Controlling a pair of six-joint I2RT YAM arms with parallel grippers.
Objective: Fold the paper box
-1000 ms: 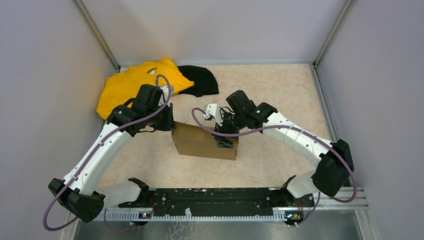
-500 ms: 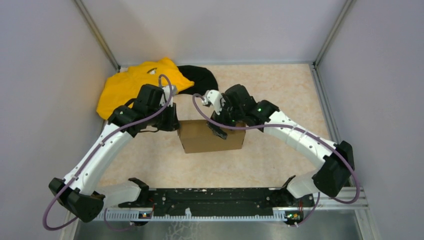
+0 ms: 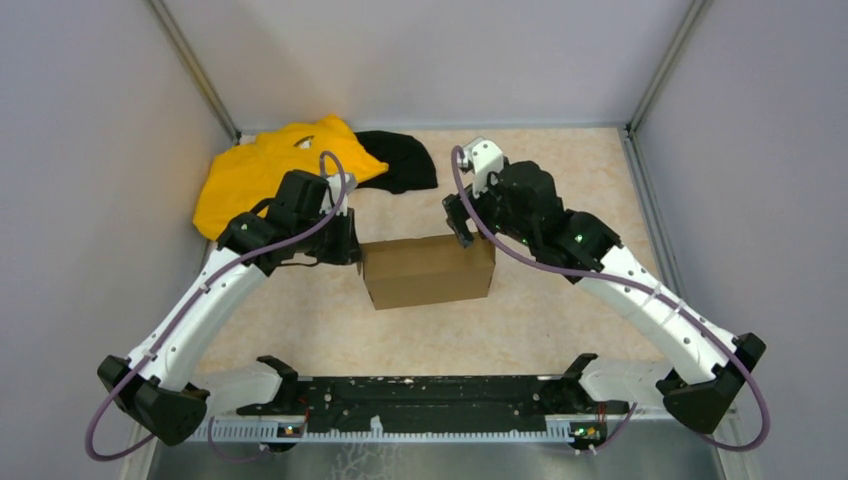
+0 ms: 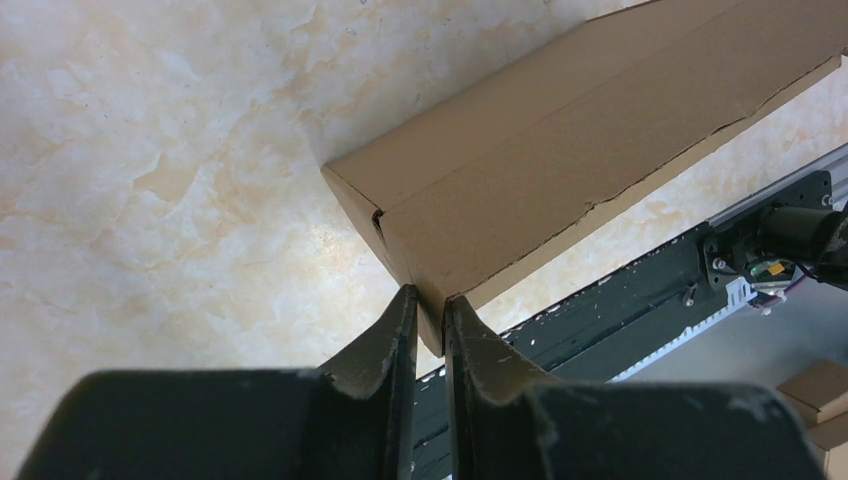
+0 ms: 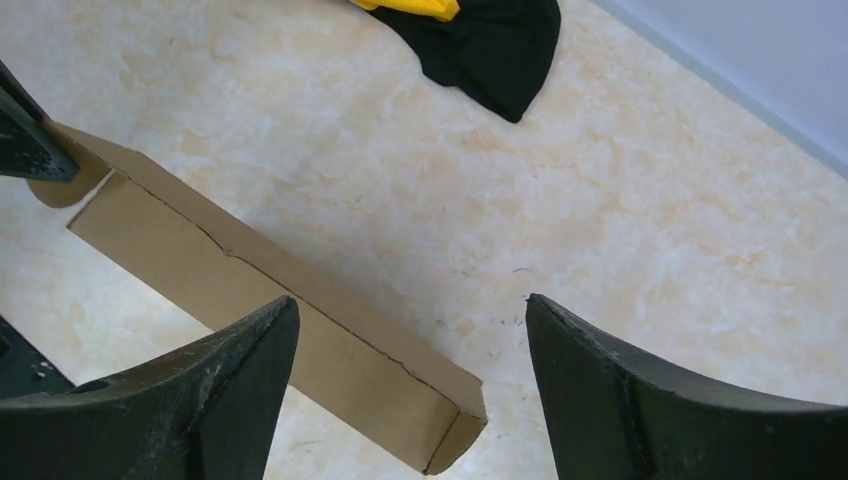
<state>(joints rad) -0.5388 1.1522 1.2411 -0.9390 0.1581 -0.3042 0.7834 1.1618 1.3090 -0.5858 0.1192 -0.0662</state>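
Two arms reach in toward the paper box (image 3: 428,270), which is at the middle of the worktop (image 3: 570,170), between the two grippers. It is plain brown cardboard, folded into a shallow rectangular shape, its long side running left to right in the top view. The left gripper (image 4: 428,300) is clenched on the box's left end: the wrist view shows its two dark fingers pinching a corner of the cardboard, with only the thin wall between them. The right gripper (image 5: 410,300) is released, its fingers spread wide and holding nothing. It hovers by the rear right corner of the box. Whether the box rests on the worktop or is lifted slightly I cannot tell. A yellow cloth (image 3: 260,170) lies crumpled at the far left corner, with a black cloth (image 3: 400,160) touching its right side, both apart from the box.
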